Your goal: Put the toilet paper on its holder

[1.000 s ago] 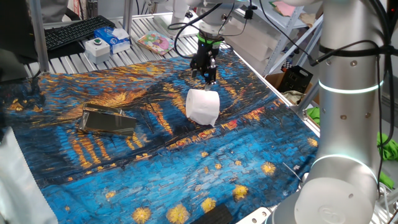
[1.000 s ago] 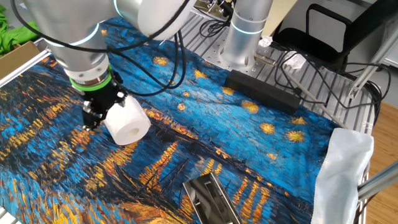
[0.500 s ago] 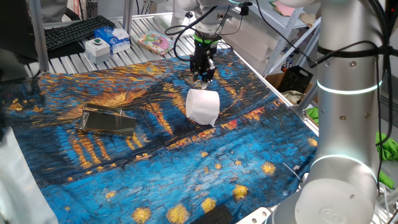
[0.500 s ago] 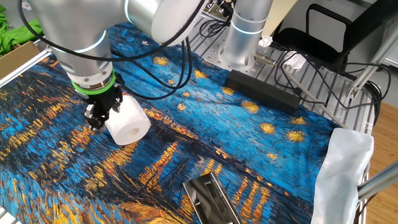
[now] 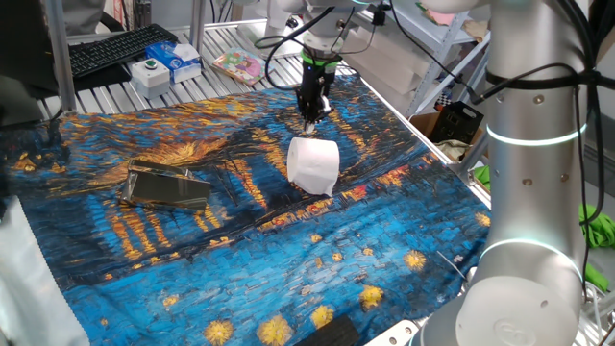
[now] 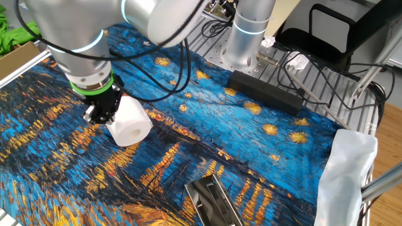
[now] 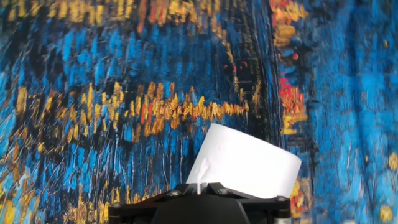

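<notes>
The gripper (image 5: 309, 123) pointed straight down over the toilet paper roll (image 5: 314, 165), its two fingers drawn together at the roll's top rear edge. In the hand view a thin white edge of paper (image 7: 198, 185) stood right at the closed fingertips, though any contact between the jaws and the roll was too small to make out with certainty. In the other fixed view the gripper (image 6: 98, 117) was at the far end of the roll (image 6: 129, 123), whose hollow core faced the camera.

The roll lay on its side on the blue and gold painted cloth (image 5: 288, 259) that covered the bench, toward the cloth's far edge in the one fixed view and roughly midway between its left and right edges. The holder (image 5: 168, 185), a shiny flat metal piece, lay on the same cloth well apart from the roll, nearer the cloth's left edge. In the other fixed view the holder (image 6: 213, 201) showed at the bottom edge of the frame, partly cut off.

A black keyboard (image 5: 120, 48) and a small blue and white box (image 5: 181, 56) sat on the metal slats beyond the cloth's far edge.
</notes>
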Robot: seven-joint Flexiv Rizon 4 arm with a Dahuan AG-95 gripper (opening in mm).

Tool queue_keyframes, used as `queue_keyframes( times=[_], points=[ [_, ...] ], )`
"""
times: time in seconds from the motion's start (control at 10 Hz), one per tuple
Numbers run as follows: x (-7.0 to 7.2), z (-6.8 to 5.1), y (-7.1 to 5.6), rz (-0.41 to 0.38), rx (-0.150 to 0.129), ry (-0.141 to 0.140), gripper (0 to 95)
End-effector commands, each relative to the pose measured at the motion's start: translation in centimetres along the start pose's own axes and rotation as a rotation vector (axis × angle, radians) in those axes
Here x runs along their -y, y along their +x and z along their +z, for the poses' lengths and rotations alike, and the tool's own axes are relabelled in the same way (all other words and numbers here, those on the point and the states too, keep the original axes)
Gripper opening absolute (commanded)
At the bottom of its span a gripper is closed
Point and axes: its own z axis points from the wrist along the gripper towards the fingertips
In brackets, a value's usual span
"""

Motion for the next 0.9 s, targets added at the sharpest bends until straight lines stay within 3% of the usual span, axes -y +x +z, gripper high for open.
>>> queue_keyframes(
  times=[0.1, 0.9],
  points=[
    [-0.19, 0.07, 0.02, 0.000, -0.009, 0.002, 0.0],
    [-0.19, 0.07, 0.02, -0.050, 0.005, 0.000, 0.0]
  ],
)
